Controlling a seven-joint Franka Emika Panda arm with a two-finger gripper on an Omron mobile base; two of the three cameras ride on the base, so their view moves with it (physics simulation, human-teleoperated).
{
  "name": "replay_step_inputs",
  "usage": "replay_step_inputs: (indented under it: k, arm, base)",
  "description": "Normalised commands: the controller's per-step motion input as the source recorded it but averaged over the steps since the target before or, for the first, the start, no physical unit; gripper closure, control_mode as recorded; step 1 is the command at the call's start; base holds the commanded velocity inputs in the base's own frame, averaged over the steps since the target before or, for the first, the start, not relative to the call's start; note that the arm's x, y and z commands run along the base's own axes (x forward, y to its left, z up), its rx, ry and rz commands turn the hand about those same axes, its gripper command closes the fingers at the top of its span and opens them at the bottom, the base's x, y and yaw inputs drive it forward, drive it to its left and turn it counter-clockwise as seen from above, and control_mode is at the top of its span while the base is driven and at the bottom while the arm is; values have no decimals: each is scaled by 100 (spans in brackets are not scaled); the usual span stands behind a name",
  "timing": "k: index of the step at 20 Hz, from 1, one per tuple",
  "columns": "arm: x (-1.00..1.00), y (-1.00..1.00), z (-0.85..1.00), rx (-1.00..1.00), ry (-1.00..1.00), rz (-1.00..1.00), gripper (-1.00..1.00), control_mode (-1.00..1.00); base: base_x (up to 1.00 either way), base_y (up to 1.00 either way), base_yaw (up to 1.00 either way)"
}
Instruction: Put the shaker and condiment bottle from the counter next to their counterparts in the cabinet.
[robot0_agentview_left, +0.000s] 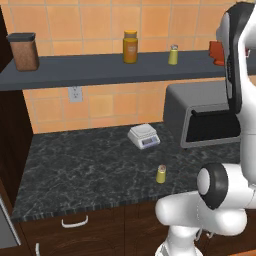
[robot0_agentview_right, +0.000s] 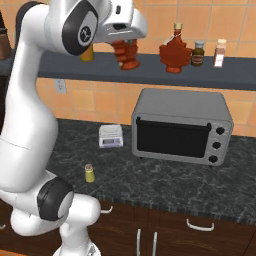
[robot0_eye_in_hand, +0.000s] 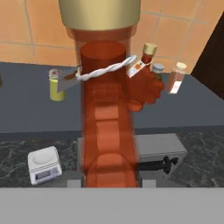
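- The tool (robot0_agentview_right: 126, 56) is pinching the dark red maple-leaf-shaped glass bottle (robot0_agentview_right: 126, 54) by its body, holding it up at the level of the long dark grey wall shelf (robot0_agentview_right: 150, 75) — just left of the matching red leaf bottle with the tan cap (robot0_agentview_right: 176, 52) standing there.
- In the hand view the held bottle (robot0_eye_in_hand: 107, 127) hangs close to the camera, its white tag string across the neck; whether its base touches the shelf I cannot tell.
- To do this step well, I judge: lower it upright onto the shelf slab beside the matching bottle, settle the base flat, and only then let go.
- Room: bare shelf lies between the matching bottle and the yellow-green capped shaker (robot0_agentview_left: 173, 55) further left; keep back from the front edge.
- The grey toaster oven (robot0_agentview_right: 181, 126) sits right below the matching bottle — a dropped bottle would hit it.
- The small yellow-green shaker (robot0_agentview_left: 161, 174) waits on the dark marble worktop (robot0_agentview_left: 80, 170), far below and left of the matching bottle, near the white kitchen scale (robot0_agentview_left: 143, 136).
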Motion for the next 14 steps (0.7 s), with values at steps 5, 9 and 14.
replay_step_inputs:
  k: [5, 9, 14]
  arm:
    - [54, 0, -28, 9, 0, -13, 100, -100]
    - [70, 0, -30, 4, 2, -8, 100, -100]
    - [62, -28, -44, 7, 0, -2, 100, -100]
  base:
    - [0, 0, 0]
    - [0, 0, 0]
    - [0, 0, 0]
